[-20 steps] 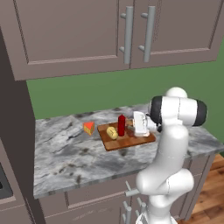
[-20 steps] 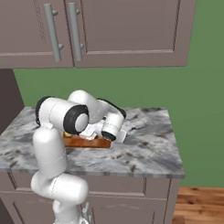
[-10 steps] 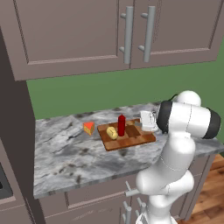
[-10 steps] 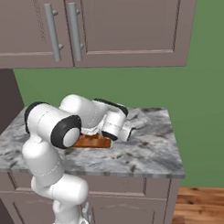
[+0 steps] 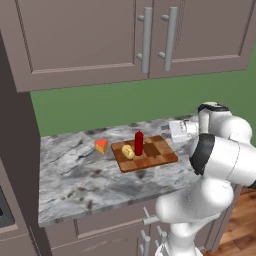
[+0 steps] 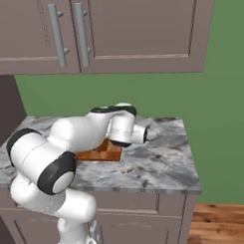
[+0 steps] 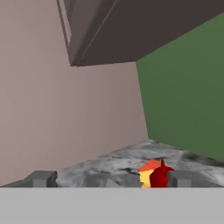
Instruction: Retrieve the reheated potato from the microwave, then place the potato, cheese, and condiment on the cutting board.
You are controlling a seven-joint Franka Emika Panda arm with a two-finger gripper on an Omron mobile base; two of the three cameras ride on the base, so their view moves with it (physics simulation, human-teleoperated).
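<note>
The gripper has drawn back right of the cutting board, jaws wide and empty, while potato and condiment remain on it and the cheese stays left on the counter.

Claw has pulled back off the cutting board — rightward.
</note>
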